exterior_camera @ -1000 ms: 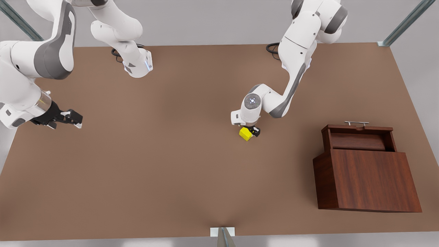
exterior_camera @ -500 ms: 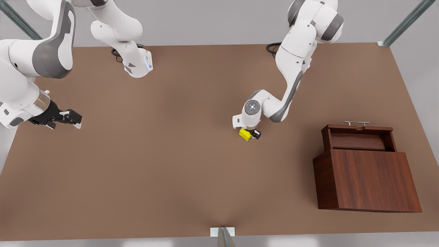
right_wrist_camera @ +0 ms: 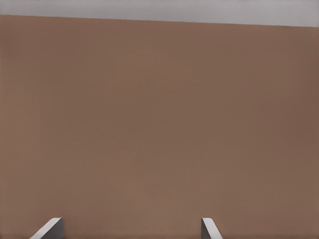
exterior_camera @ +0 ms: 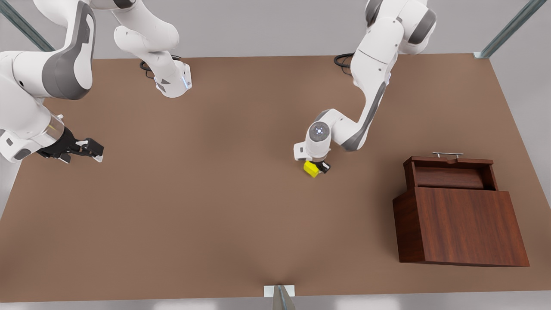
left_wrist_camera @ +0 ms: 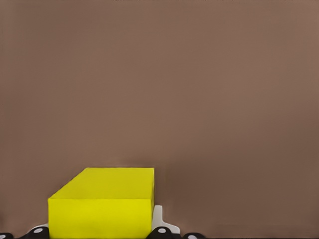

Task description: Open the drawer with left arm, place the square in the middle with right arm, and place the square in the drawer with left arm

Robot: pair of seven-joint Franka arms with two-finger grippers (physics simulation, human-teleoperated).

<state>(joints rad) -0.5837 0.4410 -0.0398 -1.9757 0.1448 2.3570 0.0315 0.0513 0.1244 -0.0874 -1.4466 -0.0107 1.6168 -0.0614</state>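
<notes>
The square [exterior_camera: 310, 169], a small yellow cube, sits near the table's middle, and my left gripper [exterior_camera: 318, 167] is shut on it from above. In the left wrist view the square [left_wrist_camera: 102, 204] sits close between the dark fingertips [left_wrist_camera: 162, 230], low over the brown tabletop. The drawer [exterior_camera: 450, 172] of the reddish-brown cabinet [exterior_camera: 460, 226] at the front view's right is pulled open, its silver handle [exterior_camera: 447, 154] toward the far side. My right gripper [exterior_camera: 92, 148] waits open at the front view's left edge; its two pale fingertips [right_wrist_camera: 50, 229] stand apart over bare table.
The arms' bases [exterior_camera: 172, 84] stand at the table's far edge. Metal frame posts [exterior_camera: 280, 297] rise at the near edge and corners. Brown tabletop [exterior_camera: 206, 193] stretches between the square and the right gripper.
The left arm dipped over the square, then rose slightly, and gripper and square shifted a little toward the front view's right. The right arm barely moved.
</notes>
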